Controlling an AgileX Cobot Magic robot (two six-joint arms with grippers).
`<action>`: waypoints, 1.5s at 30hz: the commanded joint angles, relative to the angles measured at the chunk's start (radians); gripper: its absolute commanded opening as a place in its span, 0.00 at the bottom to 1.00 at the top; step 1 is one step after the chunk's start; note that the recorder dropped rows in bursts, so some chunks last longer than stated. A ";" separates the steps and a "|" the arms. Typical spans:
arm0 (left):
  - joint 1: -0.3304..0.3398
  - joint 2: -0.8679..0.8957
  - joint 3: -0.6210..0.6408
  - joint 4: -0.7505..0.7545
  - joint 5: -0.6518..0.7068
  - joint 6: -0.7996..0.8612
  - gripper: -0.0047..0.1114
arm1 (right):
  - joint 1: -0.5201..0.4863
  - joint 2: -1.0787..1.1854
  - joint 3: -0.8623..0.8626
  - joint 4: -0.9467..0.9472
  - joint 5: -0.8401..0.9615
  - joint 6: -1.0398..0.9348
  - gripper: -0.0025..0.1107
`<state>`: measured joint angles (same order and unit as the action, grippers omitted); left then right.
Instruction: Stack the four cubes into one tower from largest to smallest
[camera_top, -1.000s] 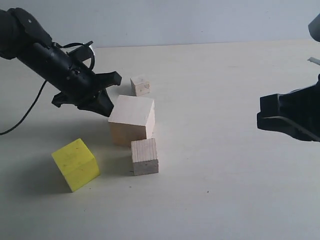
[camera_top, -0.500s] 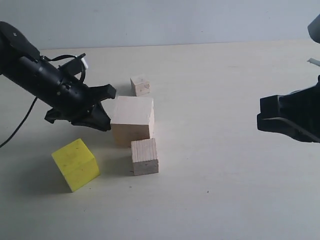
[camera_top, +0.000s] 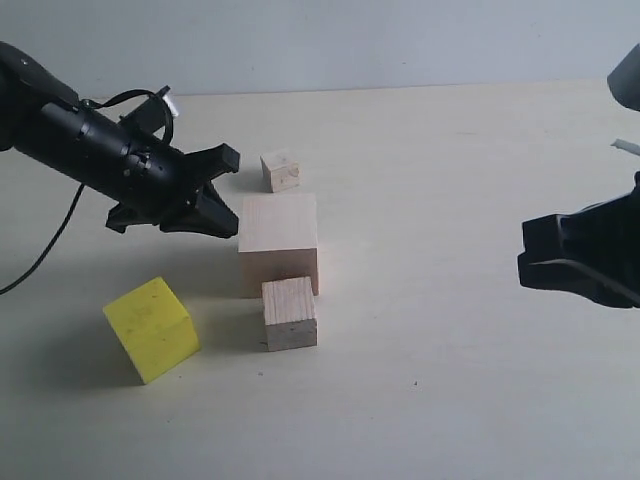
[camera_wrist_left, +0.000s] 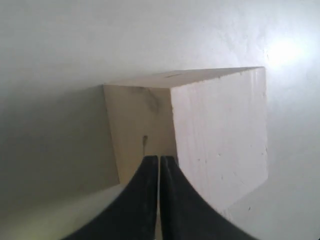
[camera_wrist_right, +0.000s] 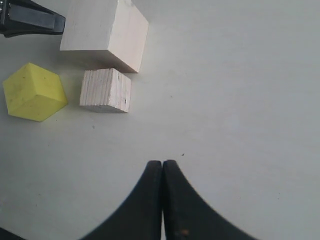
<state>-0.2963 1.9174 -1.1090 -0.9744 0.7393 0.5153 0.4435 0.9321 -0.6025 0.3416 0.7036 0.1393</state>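
Observation:
The largest pale wood cube (camera_top: 279, 245) (camera_wrist_left: 210, 135) (camera_wrist_right: 102, 27) stands mid-table. My left gripper (camera_top: 230, 222) (camera_wrist_left: 159, 158) is shut and empty, its tips pressed against that cube's left side. The yellow cube (camera_top: 151, 329) (camera_wrist_right: 34, 92) sits alone at the front left, turned at an angle. The smaller wood cube (camera_top: 289, 313) (camera_wrist_right: 105, 90) rests right in front of the largest one. The tiny wood cube (camera_top: 281, 171) lies just behind it. My right gripper (camera_top: 580, 250) (camera_wrist_right: 162, 162) hovers shut and empty at the far right, well away from every cube. No cube is stacked.
The pale tabletop (camera_top: 450, 380) stretches to a grey wall at the back. The left arm's black cable (camera_top: 45, 245) trails over the table's left part. The left gripper's black tip (camera_wrist_right: 35, 21) shows in the right wrist view beside the largest cube.
My left gripper has swung right against the largest cube, which slid right and turned square to the view. The other cubes have not moved; the right gripper has moved down a little.

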 joint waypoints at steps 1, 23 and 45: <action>-0.004 -0.008 0.004 -0.015 -0.012 0.005 0.06 | 0.004 0.000 -0.004 -0.002 0.004 -0.009 0.02; -0.237 -0.144 0.104 0.066 -0.017 -0.002 0.04 | 0.004 0.000 -0.004 0.001 0.021 -0.009 0.02; -0.237 -0.040 0.104 0.016 -0.161 0.058 0.04 | 0.004 0.000 -0.004 -0.005 0.027 -0.009 0.02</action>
<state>-0.5287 1.8744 -1.0079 -0.9346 0.6040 0.5498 0.4435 0.9321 -0.6025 0.3428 0.7396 0.1393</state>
